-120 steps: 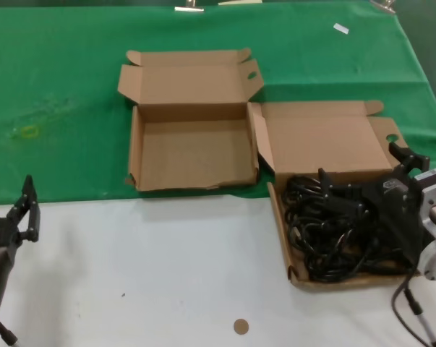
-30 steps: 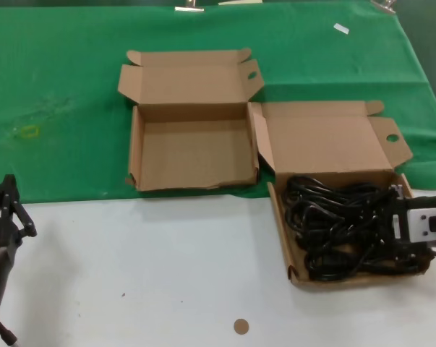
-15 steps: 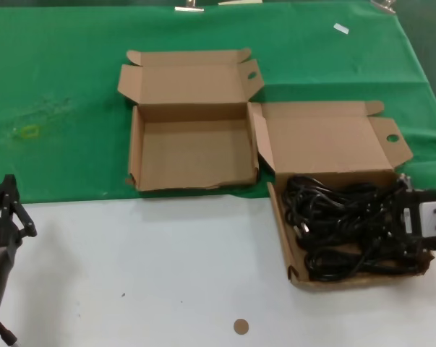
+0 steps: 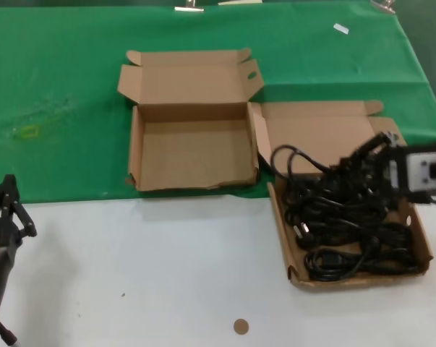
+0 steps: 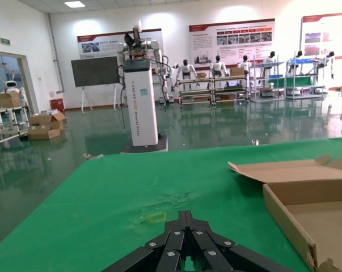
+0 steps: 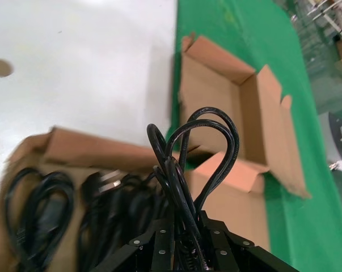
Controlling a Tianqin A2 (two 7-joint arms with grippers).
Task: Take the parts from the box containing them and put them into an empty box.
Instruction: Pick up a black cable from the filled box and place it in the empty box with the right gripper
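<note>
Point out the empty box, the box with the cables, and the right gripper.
empty box [image 4: 192, 154]: head view, bare floor.
box with the cables [image 4: 423, 233]: head view, right side wall.
right gripper [image 4: 377, 160]: head view, fingertips clamped on a cable bundle.

The head camera is looking forward and down from well above. The left wrist camera is facing level across the green cloth [image 5: 119, 198]. The right wrist camera is peering closely downward. All three are sharing the empty brown cardboard box [image 4: 192, 155] [image 5: 312, 209] [image 6: 239, 113].
</note>
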